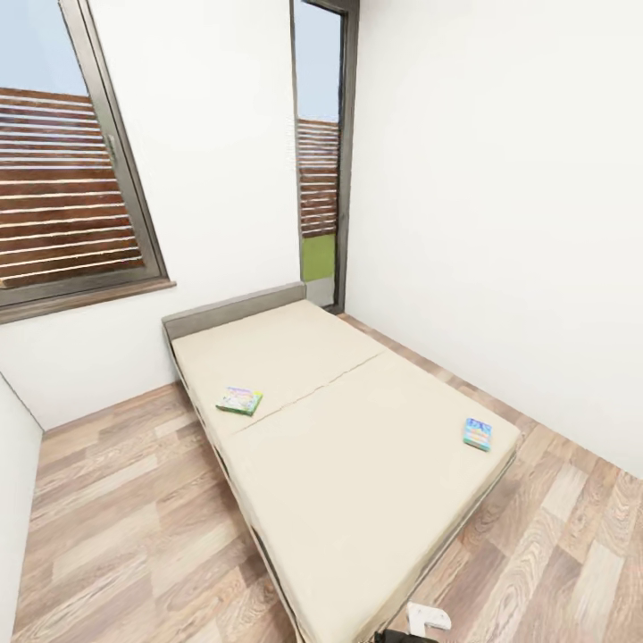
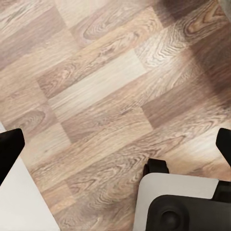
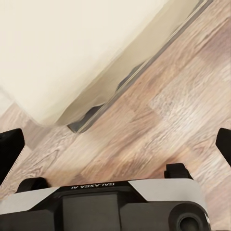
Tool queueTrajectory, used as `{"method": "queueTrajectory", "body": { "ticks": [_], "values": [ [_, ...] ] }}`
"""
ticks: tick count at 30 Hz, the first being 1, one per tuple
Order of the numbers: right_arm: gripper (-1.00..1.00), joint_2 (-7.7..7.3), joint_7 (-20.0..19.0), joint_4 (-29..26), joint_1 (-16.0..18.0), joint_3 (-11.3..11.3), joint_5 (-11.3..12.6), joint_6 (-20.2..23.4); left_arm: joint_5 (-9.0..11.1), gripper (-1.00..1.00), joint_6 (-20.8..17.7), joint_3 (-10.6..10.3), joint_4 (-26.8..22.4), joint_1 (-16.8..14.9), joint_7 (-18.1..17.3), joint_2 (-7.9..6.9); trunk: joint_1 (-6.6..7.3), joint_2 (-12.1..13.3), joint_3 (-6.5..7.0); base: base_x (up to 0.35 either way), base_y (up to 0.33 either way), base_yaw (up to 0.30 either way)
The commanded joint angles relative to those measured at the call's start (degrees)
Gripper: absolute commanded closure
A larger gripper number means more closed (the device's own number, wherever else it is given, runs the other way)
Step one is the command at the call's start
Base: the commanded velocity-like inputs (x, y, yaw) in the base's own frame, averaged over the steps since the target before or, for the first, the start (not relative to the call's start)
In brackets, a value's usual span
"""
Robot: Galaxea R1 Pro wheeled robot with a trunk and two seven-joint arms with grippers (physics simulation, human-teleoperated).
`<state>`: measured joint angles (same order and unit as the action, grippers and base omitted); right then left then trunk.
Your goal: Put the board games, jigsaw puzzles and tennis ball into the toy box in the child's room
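Status: 2 board games on the bed (image 1: 357, 464), none collected yet. One game (image 1: 239, 400) lies near the mattress's left edge; the other (image 1: 478, 433) near its right edge. Left gripper (image 2: 115, 144) and right gripper (image 3: 115, 144) both spread, empty, over the wood floor (image 2: 96, 96). Remaining: approach bed, grasp, carry to toy box.

My left gripper (image 2: 115, 144): black fingertips (image 2: 9, 147) at frame edges. Below them white rounded shell, black housing with round recessed socket, small black tab above shell.

My right gripper (image 3: 115, 144): same black fingertips (image 3: 10, 144), white shell over black body, mirrored "GALAXEA AI" lettering, two black lugs, round socket at corner.

Head view: small white bracket (image 1: 429, 616) with dark part beneath, at bottom edge.
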<state>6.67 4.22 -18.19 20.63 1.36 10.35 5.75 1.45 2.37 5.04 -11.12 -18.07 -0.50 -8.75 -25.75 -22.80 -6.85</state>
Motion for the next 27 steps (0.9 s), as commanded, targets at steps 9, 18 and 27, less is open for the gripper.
{"method": "queueTrajectory", "body": {
  "ticks": [9,18,27],
  "values": [
    [-1.0,0.01,0.3,-0.1,0.0,0.1,0.5,0.3,0.1,-1.0,0.2,0.2,0.0,0.0,0.0,0.01,-0.03,-0.1,-0.1,0.0,0.137,-0.277],
    [-1.0,0.01,0.3,-0.1,0.0,0.2,0.5,0.3,0.1,-1.0,0.2,0.2,0.0,0.0,0.0,-0.02,-0.03,-0.1,-0.09,0.012,0.046,-0.28],
    [-1.0,0.01,0.3,-0.1,0.0,0.2,0.5,0.3,0.2,-1.0,0.2,0.2,0.0,0.0,-0.1,-0.03,-0.03,-0.1,-0.09,0.01,0.214,-0.281]
  ]
}}
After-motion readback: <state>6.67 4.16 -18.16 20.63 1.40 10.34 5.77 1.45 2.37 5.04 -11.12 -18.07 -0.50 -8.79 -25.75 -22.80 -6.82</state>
